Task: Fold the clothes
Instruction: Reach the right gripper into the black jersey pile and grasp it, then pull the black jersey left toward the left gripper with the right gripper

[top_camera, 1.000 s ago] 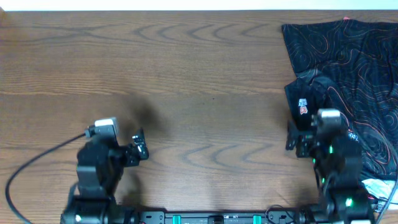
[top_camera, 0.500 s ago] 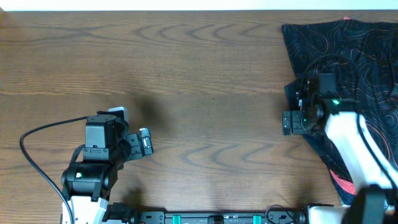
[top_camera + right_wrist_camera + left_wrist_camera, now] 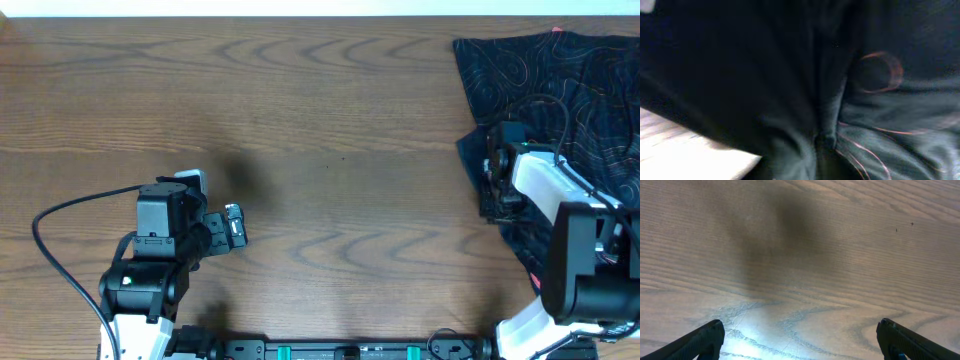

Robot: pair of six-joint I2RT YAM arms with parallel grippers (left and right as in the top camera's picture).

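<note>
Black jersey (image 3: 560, 90) bunched at far-right edge of table (image 3: 330, 120), right gripper (image 3: 495, 180) down at its inner edge, wrist view just blurred black fabric (can't tell if jaws are closed), left gripper (image 3: 232, 226) jaws wide apart over bare wood, 2 arms well apart.

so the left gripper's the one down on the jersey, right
No. It is the right gripper that is down on the jersey; the left gripper is over bare table. The overhead view shows it.
</note>
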